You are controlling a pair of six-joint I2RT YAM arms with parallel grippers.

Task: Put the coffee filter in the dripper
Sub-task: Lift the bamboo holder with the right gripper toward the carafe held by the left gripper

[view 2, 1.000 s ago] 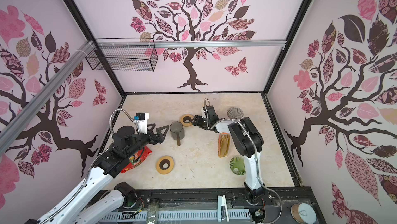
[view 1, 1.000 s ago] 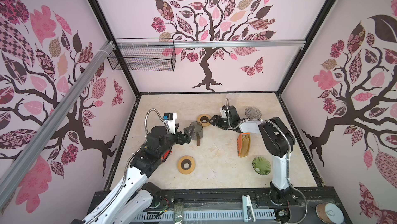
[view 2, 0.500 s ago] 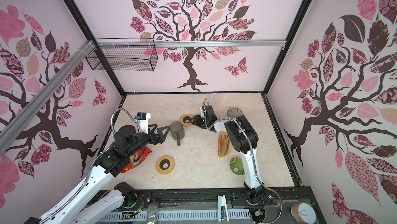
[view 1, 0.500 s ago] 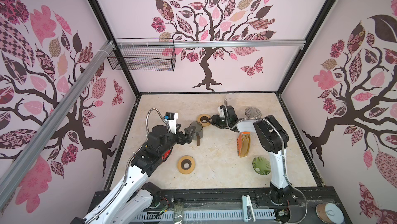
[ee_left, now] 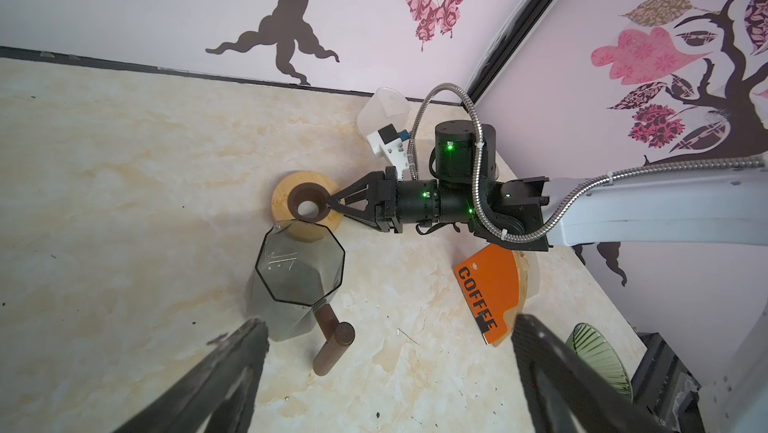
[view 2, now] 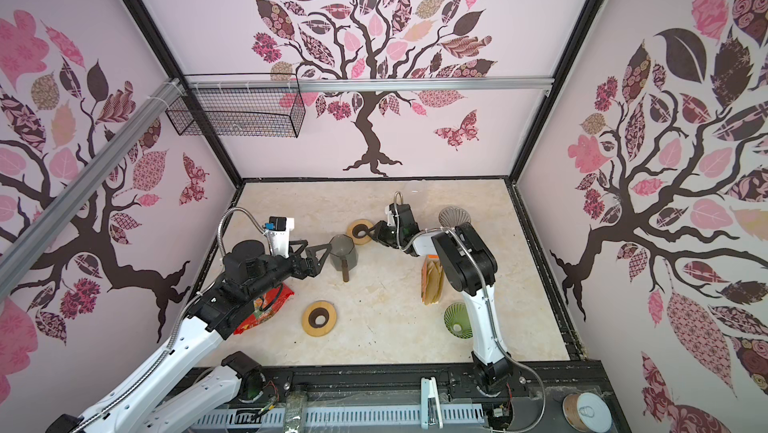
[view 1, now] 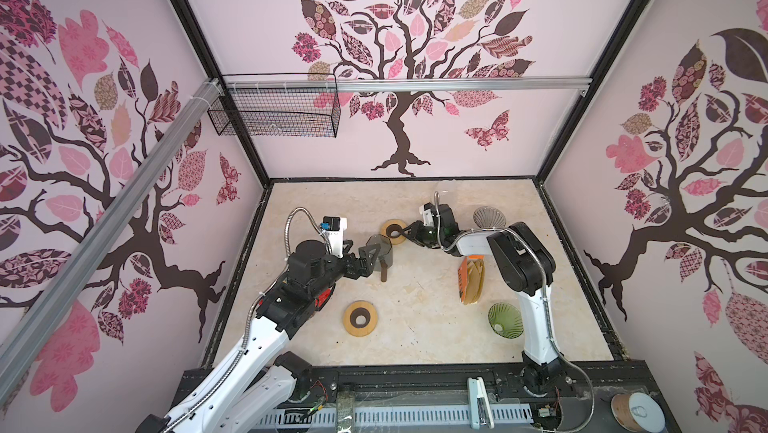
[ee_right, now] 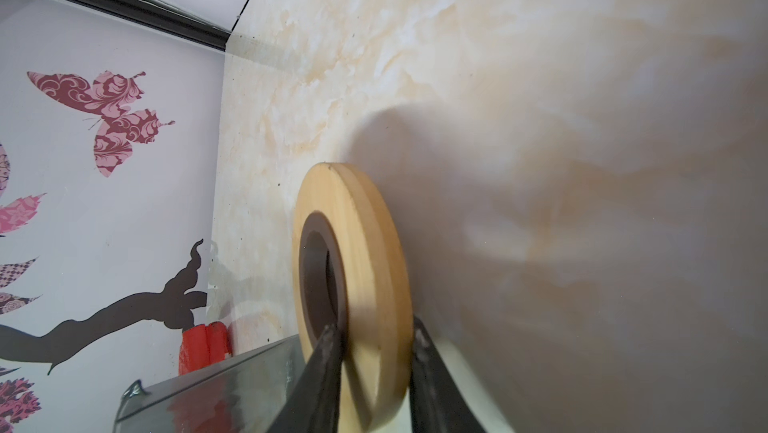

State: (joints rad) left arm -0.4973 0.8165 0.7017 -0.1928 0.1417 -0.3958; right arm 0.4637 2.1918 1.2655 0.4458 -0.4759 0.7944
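— Filter stack (view 1: 473, 285)?
— Tan, fan-shaped, in orange sleeve; on its edge on bench (view 1: 415, 294), long axis back-to-front, near green dripper (view 1: 505, 321)
— Hands?
— Spread wide at left hand (ee_left: 386, 323); clamped onto wooden ring (ee_left: 286, 196) at right hand (ee_left: 331, 205)

Orange filter packet (ee_left: 490, 281): "COFFEE" in black capitals runs along its length. The packet stands on the right side of the table (ee_left: 124, 152).
Mark above the "C": a small pale logo, too small to read.
Same packet in both top views (view 1: 464, 281) (view 2: 424, 281): the lettering cannot be made out.
Glass server (ee_left: 299, 273): thin white markings on its wall, too faint to read.
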